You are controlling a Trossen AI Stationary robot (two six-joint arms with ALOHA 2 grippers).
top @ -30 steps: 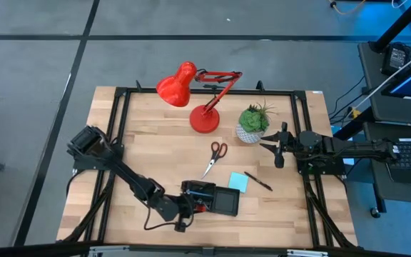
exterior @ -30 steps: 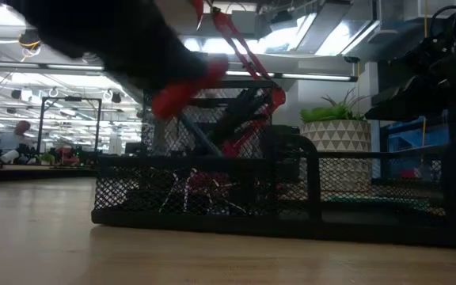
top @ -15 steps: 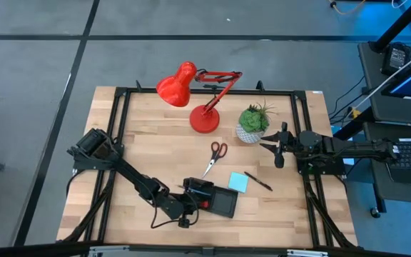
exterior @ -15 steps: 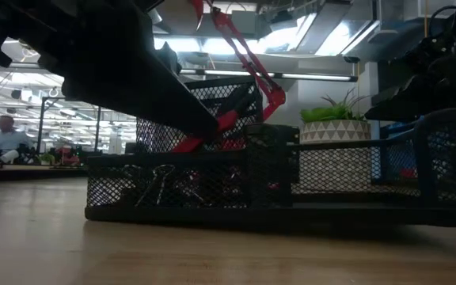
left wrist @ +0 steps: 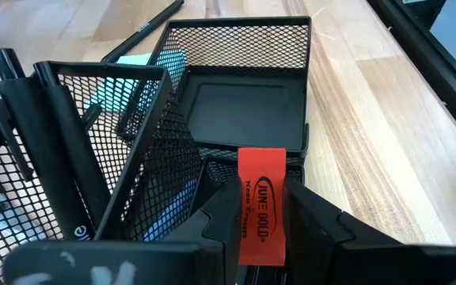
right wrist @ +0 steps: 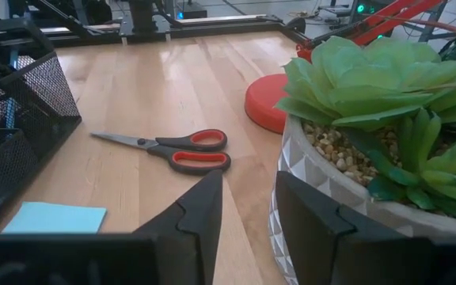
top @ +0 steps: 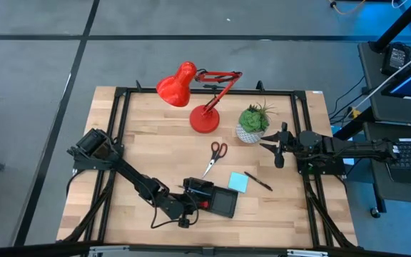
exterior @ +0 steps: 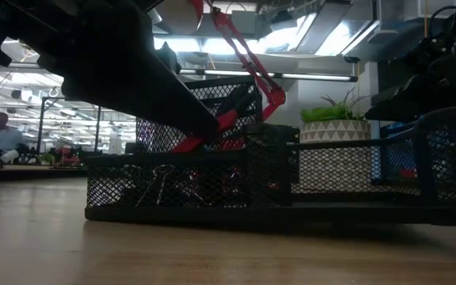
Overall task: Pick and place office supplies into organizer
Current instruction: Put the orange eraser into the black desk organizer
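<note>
My left gripper [left wrist: 261, 237] is shut on a small red piece [left wrist: 260, 202] with black lettering, right over the near-left end of the black mesh organizer [top: 217, 203]. In the low view the red piece [exterior: 209, 131] shows just above the organizer's wall [exterior: 212, 190]. Dark pens [left wrist: 24, 127] stand in the organizer's tall compartment. Red-handled scissors [top: 215, 156], a light blue sticky-note pad [top: 238, 182] and a thin dark pen [top: 260, 181] lie flat on the wood. My right gripper [right wrist: 248, 218] waits open at the table's right edge, beside the plant. My left gripper pinches the red piece by its two long edges [left wrist: 248, 229] between its two fingers, at the piece's near end. The fingers slant down from the table's near-left side and lie along it. The piece sticks out past the fingertips over the organizer; whether its far end touches the mesh I cannot tell.
A red desk lamp [top: 205, 118] stands at the far middle and a green plant in a white pot [top: 252, 123] to its right. Binder clips [exterior: 157, 186] lie in the organizer. A black frame rail [top: 123, 114] borders the table.
My left gripper has sunk with the red piece toward the organizer and a little toward the table's right edge, then held still. Its fingers have stayed shut on the piece.
</note>
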